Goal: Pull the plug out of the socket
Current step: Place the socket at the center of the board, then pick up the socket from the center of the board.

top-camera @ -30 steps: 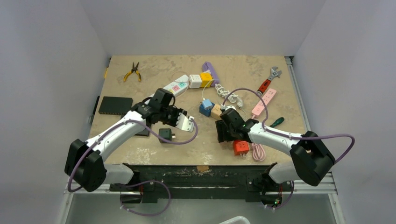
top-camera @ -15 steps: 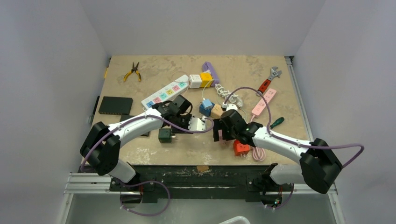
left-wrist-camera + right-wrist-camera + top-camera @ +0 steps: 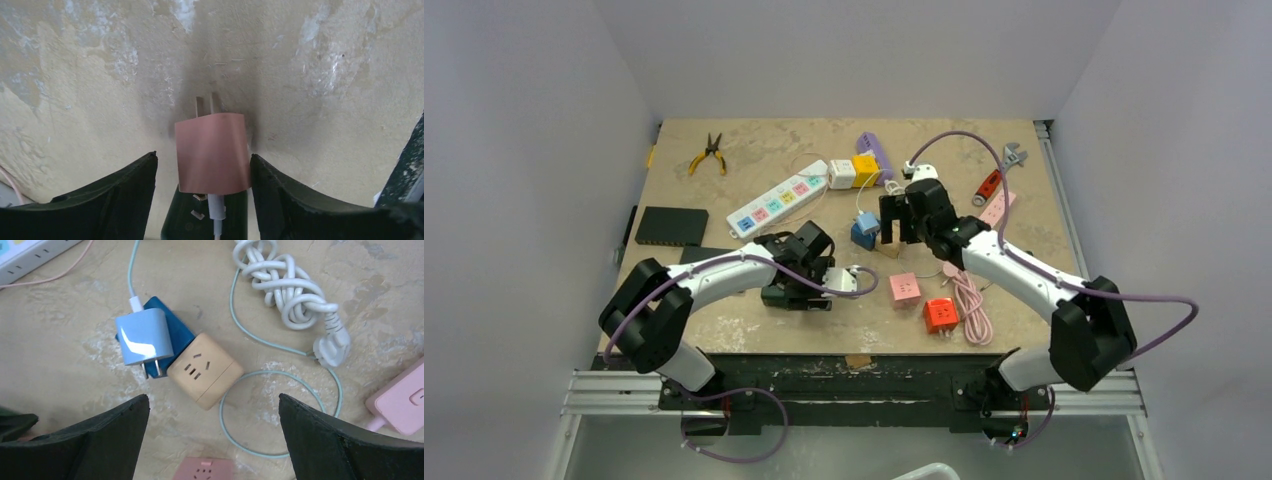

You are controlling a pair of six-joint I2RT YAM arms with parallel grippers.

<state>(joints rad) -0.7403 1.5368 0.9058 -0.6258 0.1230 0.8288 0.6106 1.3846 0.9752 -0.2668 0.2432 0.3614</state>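
Your left gripper (image 3: 202, 159) is open, low by the desk's (image 3: 754, 150) near edge. The pink plug (image 3: 212, 152) lies loose between its fingers, prongs pointing away, out of the pink socket (image 3: 905, 289), which sits apart to the right. Your right gripper (image 3: 213, 400) hangs wide open over a blue plug (image 3: 144, 336) and a tan socket (image 3: 205, 369) nearer the desk's middle.

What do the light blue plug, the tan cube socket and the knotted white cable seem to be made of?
Light blue plug: likely glossy hard plastic, showing a bright reflection. Tan cube socket: matte plastic, no glare. Knotted white cable: probably rubbery insulation, bending smoothly.
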